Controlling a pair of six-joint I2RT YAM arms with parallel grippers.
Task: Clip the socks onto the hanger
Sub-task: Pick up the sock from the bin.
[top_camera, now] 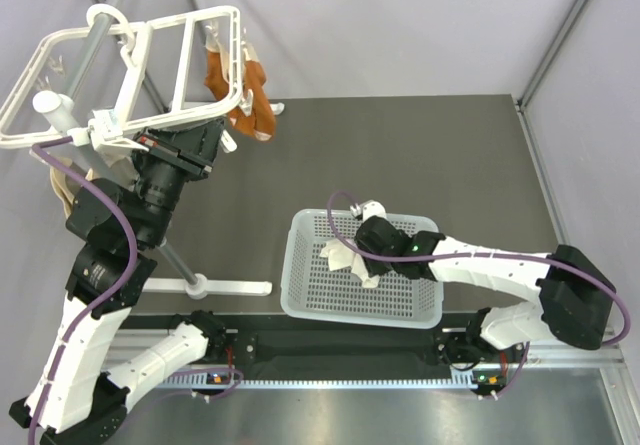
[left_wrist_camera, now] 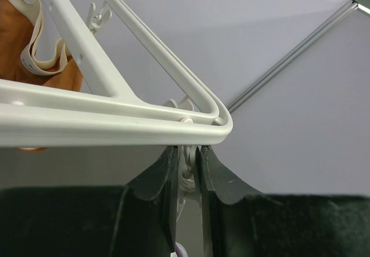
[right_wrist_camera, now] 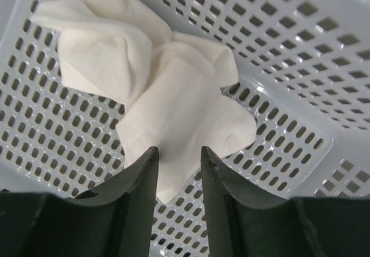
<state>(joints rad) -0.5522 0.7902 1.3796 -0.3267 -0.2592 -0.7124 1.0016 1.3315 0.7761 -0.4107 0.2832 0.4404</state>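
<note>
Pale grey walls (top_camera: 400, 25) with metal poles at the corners; dark grey table top (top_camera: 450, 155).

Far left: large white plastic rectangular hanger (left_wrist_camera: 87, 124) with crossbars, on a grey pole (top_camera: 90, 55), its left loop cut off by the frame edge. A strip of beige fabric (top_camera: 58, 193) shows behind the left arm, mostly hidden; its shape cannot be made out. The left gripper (left_wrist_camera: 186, 156) is raised to the hanger's near rail, fingers (left_wrist_camera: 167, 176) pressed in on a small white clip (left_wrist_camera: 186, 170) below the rail. The clip's lower end is lost between the pads. Orange-brown socks (top_camera: 250, 100) hang from the hanger's far edge.

Right of centre: white perforated plastic basket (top_camera: 420, 300) on the table. Inside lie the two plain white fabric socks (right_wrist_camera: 173, 107), crumpled and overlapping, partly covered from above by the right gripper (right_wrist_camera: 176, 153). Its fingers are parted, straddling the nearer sock's lower end. Whether they touch the fabric is unclear.
</note>
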